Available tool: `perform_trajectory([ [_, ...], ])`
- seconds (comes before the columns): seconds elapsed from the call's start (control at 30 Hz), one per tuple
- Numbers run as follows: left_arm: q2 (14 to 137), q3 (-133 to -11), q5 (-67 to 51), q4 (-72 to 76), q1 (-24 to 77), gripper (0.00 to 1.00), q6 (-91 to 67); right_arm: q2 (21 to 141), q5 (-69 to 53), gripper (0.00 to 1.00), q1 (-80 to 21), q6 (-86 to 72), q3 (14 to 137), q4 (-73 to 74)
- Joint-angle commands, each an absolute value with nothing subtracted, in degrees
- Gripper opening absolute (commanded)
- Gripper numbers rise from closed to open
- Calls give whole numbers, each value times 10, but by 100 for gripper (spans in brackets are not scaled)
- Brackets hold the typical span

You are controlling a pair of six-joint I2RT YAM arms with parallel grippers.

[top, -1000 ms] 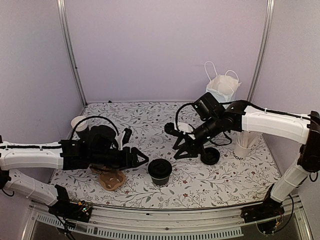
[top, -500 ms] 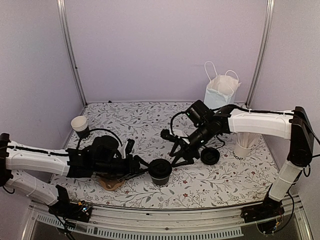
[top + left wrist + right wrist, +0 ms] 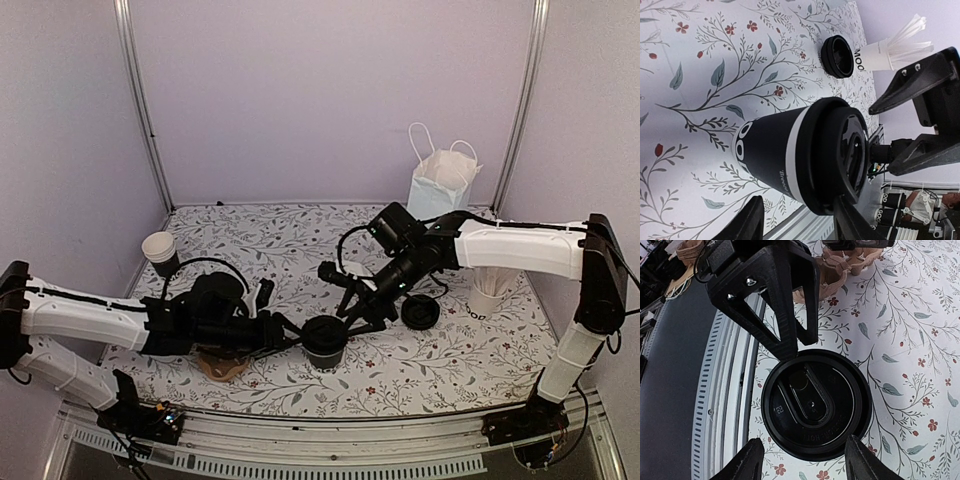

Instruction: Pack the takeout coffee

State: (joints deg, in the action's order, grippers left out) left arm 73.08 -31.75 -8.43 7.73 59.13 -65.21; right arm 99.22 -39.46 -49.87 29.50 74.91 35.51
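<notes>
Black paper coffee cup (image 3: 323,340) with a round black plastic lid (image 3: 815,405) stands near the front of the flowery table (image 3: 480,350). The left claw (image 3: 797,220) reaches to one edge of the lid, likely to press it or steady the cup; I cannot tell if it touches. The right claw (image 3: 805,450) hangs wide and empty above.

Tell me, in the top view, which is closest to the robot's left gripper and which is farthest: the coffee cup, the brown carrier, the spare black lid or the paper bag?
From the left gripper:
1. coffee cup, right at its fingertips.
2. brown carrier, under that arm, to the left.
3. spare black lid, off to the right.
4. paper bag, far back on the right.
</notes>
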Motion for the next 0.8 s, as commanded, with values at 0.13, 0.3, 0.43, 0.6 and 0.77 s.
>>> perform_trajectory([
  [0.13, 760, -322, -97, 96, 565, 49, -616, 998, -400, 55, -496, 272, 751, 344],
  [0.3, 779, -323, -107, 98, 557, 49, -608, 998, -371, 64, -501, 305, 751, 338],
  [0.43, 787, -324, -112, 98, 552, 49, -606, 1001, -329, 76, -517, 320, 755, 332],
  [0.6, 795, -327, -118, 87, 549, 49, -604, 1007, -291, 78, -543, 344, 754, 323],
  [0.77, 811, -330, -126, 72, 549, 47, -602, 1022, -261, 80, -563, 362, 744, 315],
])
